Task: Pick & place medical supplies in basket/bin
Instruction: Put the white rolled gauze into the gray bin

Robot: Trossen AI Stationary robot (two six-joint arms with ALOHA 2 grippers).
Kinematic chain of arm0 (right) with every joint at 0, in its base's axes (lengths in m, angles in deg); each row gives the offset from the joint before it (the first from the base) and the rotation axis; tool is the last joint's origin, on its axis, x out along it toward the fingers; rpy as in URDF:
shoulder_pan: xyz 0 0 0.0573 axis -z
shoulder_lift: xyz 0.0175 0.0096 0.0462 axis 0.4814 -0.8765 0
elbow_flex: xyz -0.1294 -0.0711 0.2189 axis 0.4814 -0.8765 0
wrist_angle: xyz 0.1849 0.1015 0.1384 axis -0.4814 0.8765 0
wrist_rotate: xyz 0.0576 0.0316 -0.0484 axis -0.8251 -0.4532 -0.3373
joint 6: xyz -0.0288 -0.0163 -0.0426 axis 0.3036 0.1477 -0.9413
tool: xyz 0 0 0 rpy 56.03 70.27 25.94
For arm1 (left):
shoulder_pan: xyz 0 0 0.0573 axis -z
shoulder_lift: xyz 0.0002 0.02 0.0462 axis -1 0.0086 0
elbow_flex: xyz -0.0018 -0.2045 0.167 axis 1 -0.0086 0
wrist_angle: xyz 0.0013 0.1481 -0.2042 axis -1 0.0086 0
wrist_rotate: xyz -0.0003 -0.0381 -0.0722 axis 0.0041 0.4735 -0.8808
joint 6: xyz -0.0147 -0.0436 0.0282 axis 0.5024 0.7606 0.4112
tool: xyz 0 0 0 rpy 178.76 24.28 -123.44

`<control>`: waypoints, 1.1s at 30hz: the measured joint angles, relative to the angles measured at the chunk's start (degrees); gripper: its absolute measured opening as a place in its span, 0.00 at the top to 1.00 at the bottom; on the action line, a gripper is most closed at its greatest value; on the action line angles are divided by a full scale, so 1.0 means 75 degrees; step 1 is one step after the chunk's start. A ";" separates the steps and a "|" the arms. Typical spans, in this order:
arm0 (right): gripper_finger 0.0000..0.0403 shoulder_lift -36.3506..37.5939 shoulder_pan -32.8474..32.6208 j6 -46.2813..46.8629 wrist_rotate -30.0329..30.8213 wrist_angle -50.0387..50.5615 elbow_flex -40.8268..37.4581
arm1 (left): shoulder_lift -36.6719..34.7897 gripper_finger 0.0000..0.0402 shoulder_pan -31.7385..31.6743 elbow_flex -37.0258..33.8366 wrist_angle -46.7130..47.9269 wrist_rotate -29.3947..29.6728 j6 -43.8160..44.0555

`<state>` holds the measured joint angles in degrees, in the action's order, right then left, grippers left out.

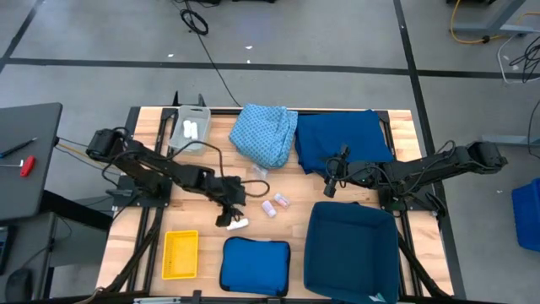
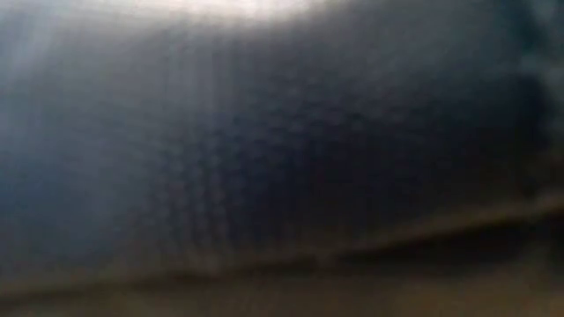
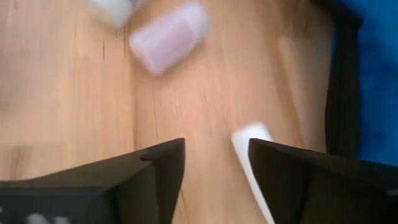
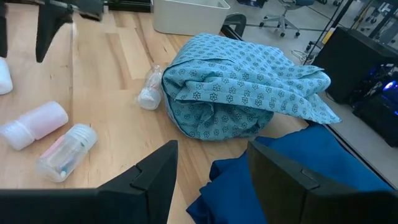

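Left gripper [image 3: 214,165] parted above white packet [image 3: 252,162]; no legible writing anywhere

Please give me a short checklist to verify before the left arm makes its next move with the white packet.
1. Left gripper fingers apart: ok.
2. White packet lies below the fingers, on the table: ok.
3. Packet already gripped: not ok, a gap shows beside it.
4. Pink packet apart from the fingers: ok.
5. Yellow mesh basket has free room: ok.
6. Right gripper away, over the dark blue cloth: ok.
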<state>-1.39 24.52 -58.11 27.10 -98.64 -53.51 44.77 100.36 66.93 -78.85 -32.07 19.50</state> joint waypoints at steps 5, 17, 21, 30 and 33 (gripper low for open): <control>0.50 0.0000 -0.0002 0.0005 0.0000 0.0017 0.0000 | -0.0007 0.42 0.0585 0.0729 0.1368 0.0443 0.0670; 0.50 0.0001 -0.0002 0.0009 0.0000 0.0026 0.0000 | 0.0187 0.38 0.1149 0.0967 0.1497 0.0763 0.1865; 0.50 0.0000 -0.0003 0.0037 0.0000 0.0023 0.0000 | 0.0492 0.38 0.1160 0.0967 0.1487 0.0891 0.2055; 0.50 0.0000 -0.0005 0.0089 0.0000 0.0023 0.0000 | 0.1030 0.38 0.1305 0.0967 0.1265 0.0691 0.2238; 0.50 0.0001 -0.0005 0.0089 0.0000 0.0023 0.0000 | 0.1119 0.38 0.1312 0.0964 0.1287 0.0699 0.2271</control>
<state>-1.38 24.48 -57.44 27.10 -98.46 -53.51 53.16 110.19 74.16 -69.20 -26.83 36.53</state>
